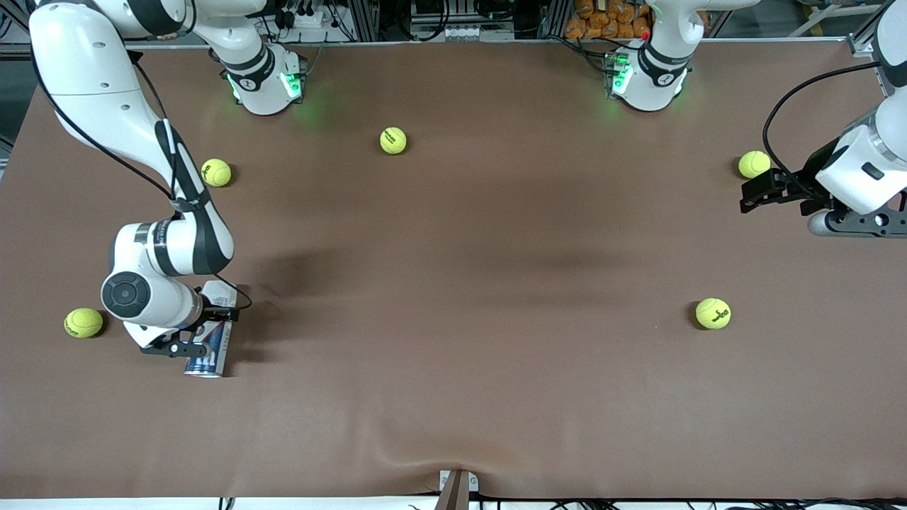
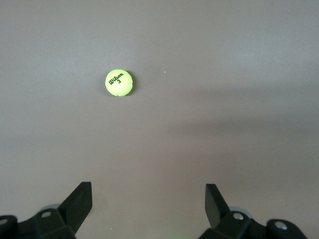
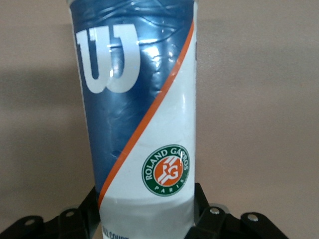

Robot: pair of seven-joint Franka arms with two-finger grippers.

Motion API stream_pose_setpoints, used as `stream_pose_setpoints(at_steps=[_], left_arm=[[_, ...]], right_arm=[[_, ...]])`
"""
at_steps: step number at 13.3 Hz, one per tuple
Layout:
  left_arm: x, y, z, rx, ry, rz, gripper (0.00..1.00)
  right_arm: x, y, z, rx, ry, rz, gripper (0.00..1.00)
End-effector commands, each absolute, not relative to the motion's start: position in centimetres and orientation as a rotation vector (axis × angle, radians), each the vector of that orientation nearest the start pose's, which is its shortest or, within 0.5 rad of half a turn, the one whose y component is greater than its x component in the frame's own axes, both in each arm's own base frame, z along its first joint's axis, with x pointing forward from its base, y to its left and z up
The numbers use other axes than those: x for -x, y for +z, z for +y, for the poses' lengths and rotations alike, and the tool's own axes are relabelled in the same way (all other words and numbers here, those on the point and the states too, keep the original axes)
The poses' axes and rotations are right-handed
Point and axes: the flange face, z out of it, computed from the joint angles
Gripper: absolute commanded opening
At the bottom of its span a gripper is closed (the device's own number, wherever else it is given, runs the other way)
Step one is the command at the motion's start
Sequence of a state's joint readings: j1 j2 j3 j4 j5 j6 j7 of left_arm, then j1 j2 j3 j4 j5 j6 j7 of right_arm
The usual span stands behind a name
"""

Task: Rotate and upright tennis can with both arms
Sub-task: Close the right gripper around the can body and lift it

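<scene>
Can gripped near the bench's right-arm end.
Right gripper (image 1: 186,347) clamps the tennis can (image 1: 210,352) lying on the bench (image 1: 453,340); left gripper (image 1: 752,194) hangs wide open near the opposite edge; broad bare middle.

1. I see a table (image 1: 453,269) covered edge to edge in brown cloth, with a slight wrinkle near the edge closest to the front camera.
2. A small metal bracket (image 1: 457,485) sits at the middle of that edge.
3. Along the edge by the bases, I note metal framing (image 1: 453,18), cables and orange items (image 1: 609,21).
4. Lighting is even; soft shadows fall mid-table.
</scene>
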State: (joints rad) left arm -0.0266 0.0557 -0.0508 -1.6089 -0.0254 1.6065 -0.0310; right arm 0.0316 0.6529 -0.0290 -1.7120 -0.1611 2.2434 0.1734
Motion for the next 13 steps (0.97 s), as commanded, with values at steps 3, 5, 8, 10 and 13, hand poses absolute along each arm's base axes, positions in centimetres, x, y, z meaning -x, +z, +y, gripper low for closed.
stream_pose_setpoints(at_steps=[3,5,8,10,13], left_arm=[[-57.0,58.0,-4.5,3.181,0.103,0.079,1.0],[-57.0,58.0,-4.6,3.18,0.103,0.082,1.0],[-56.9,58.0,-4.5,3.179,0.101,0.082,1.0],[-56.9,58.1,-4.5,3.179,0.098,0.082,1.0],[-56.9,58.0,-4.5,3.179,0.101,0.082,1.0]], right_arm=[[-66.3,23.4,3.9,3.296,0.175,-0.087,0.75],[-66.1,25.4,8.6,3.302,0.175,-0.201,0.75],[-64.1,26.1,18.2,3.3,0.224,-0.436,0.75],[-62.6,26.6,23.3,3.288,0.197,-0.574,0.75],[-60.1,28.1,31.6,3.244,0.115,-0.789,0.75]])
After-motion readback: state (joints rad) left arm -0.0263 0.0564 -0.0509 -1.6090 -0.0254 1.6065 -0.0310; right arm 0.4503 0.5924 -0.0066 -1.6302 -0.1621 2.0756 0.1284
